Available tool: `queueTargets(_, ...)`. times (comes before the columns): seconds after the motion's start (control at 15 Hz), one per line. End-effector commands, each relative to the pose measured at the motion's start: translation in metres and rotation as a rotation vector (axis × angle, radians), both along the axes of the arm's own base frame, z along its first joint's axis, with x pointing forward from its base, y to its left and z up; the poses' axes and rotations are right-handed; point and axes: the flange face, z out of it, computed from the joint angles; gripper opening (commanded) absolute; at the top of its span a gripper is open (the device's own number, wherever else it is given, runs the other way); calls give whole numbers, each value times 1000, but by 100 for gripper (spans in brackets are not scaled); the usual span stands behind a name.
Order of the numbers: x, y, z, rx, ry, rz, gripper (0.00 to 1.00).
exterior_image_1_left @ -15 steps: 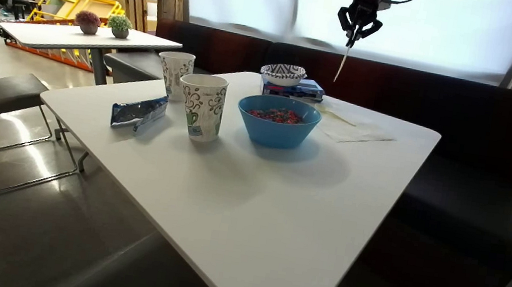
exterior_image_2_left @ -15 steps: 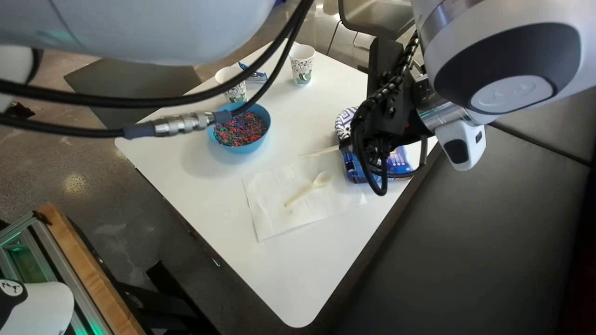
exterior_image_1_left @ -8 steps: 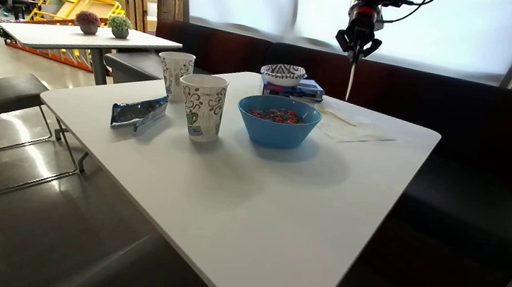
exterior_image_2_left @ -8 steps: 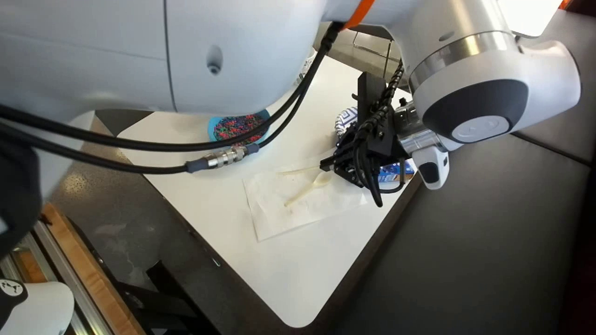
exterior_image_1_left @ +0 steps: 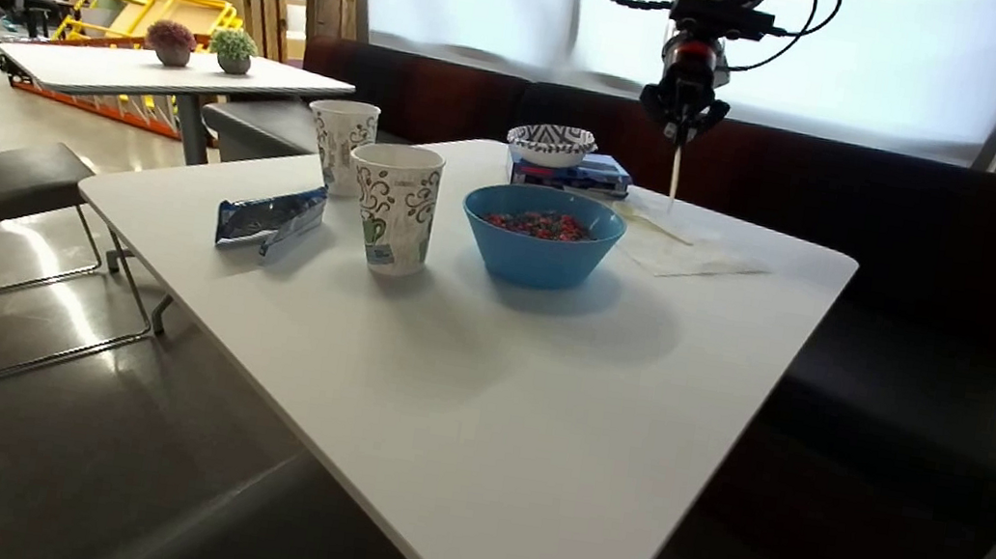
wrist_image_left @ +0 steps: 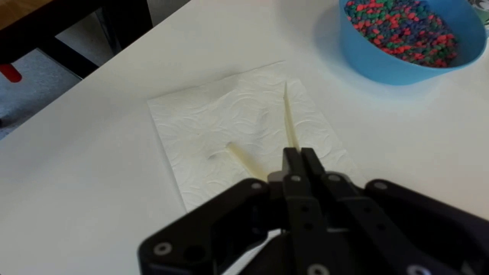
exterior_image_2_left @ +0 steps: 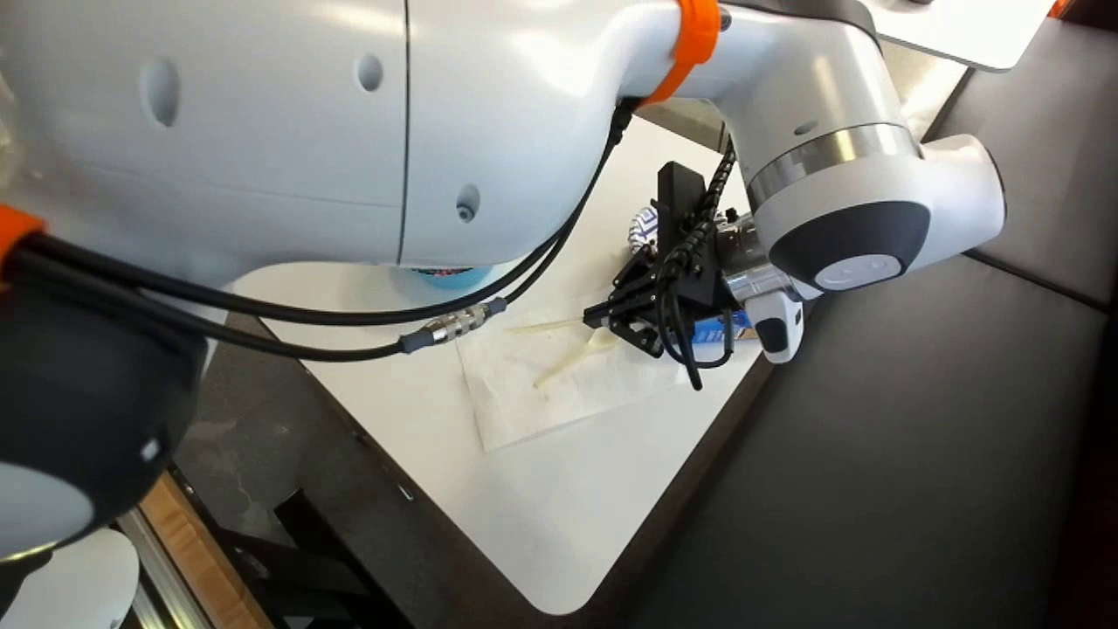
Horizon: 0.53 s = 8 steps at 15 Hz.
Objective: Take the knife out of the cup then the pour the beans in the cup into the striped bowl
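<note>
Knife [wrist_image_left: 289, 121] pinched between the fingers [wrist_image_left: 292, 163], its long axis running down from them, tip over the napkin [wrist_image_left: 198, 130], contact unclear.

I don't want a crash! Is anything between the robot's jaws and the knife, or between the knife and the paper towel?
No: the jaws are shut on the knife. Nothing visible blocks it from the towel, but the spoon lies on the towel, beside the knife in the wrist view, and might get bumped.
</note>
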Motion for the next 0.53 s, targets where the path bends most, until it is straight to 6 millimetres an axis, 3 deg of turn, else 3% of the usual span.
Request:
queueTargets(0.0,7,-1,-15,16,-22,6,1)
queueTargets(0.47,11,-8,-34,11,-74,24,1)
